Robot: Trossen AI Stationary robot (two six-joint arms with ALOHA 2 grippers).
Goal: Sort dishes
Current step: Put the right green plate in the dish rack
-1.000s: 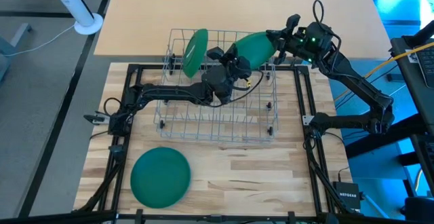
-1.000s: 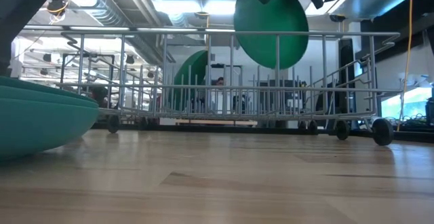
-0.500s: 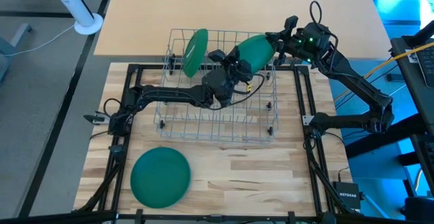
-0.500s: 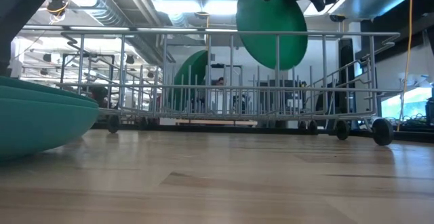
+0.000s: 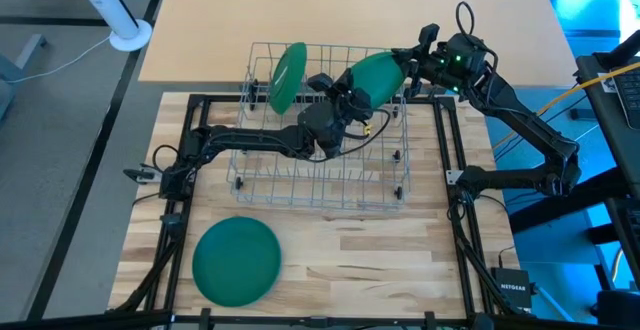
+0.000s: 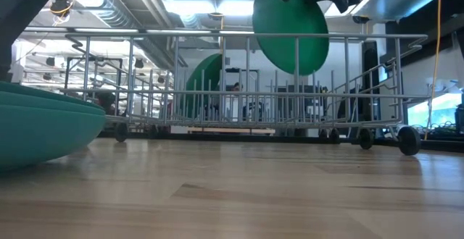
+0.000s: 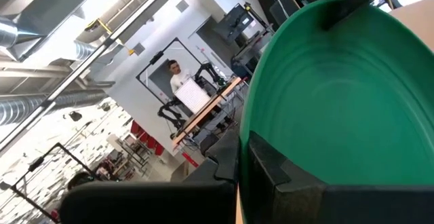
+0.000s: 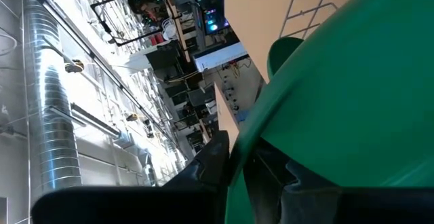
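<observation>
A green plate (image 5: 375, 72) hangs on edge over the far right part of the wire rack (image 5: 320, 185). Both grippers are shut on it: my left gripper (image 5: 352, 92) at its near-left rim, my right gripper (image 5: 408, 62) at its right rim. In the low view this plate (image 6: 290, 29) reaches below the rack's top rail and stays above the tines. A second green plate (image 5: 288, 75) stands on edge between the tines at the rack's far left. A stack of teal plates (image 5: 236, 260) lies flat on the table near the front left. My left gripper pinches the plate's rim (image 7: 245, 125) between its two fingers, one on each face. It comes roughly level from the table's near-left side. The plate stands on edge, lifted clear. My right gripper pinches the rim (image 8: 247, 132) on the opposite side, one finger on each face. It comes roughly level from the table's right.
The rack stands on small wheels (image 6: 408, 139) in the middle of the wooden table (image 5: 400, 260). Black frame rails (image 5: 455, 210) run along the table's sides. Bare table lies in front of the rack, to the right of the stack.
</observation>
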